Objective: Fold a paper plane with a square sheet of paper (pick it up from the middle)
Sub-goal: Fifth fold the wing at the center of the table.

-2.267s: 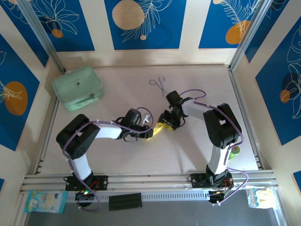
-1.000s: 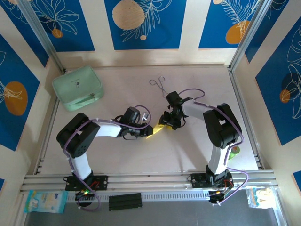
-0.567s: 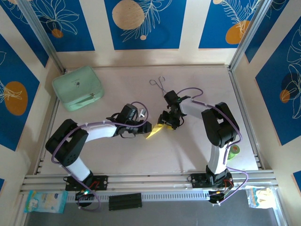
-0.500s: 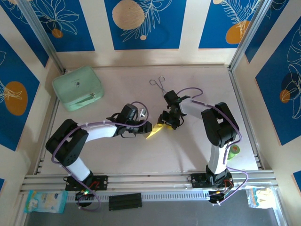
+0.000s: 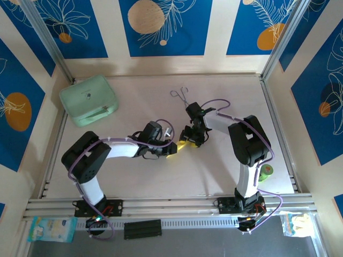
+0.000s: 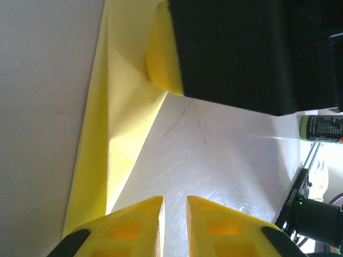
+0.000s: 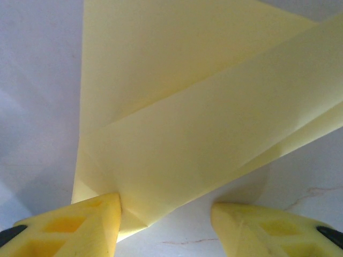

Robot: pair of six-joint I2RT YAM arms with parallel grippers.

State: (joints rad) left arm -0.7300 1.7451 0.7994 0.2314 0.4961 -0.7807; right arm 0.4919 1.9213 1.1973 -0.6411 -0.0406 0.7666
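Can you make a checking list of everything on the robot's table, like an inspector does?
Surface: pale table, faint reddish marks.
Job's things: yellow paper, folded and creased, lying on the table between both grippers.
Clutter: mint-green case far left; metal tongs at the back; small green item by the right arm's base.
Grippers: left gripper fingers nearly together, thin gap, nothing between; right gripper fingers apart, straddling the paper's corner.
Cables: purple cables loop along both arms.
Surroundings: blue leaf-patterned panels; metal rail at the near edge.
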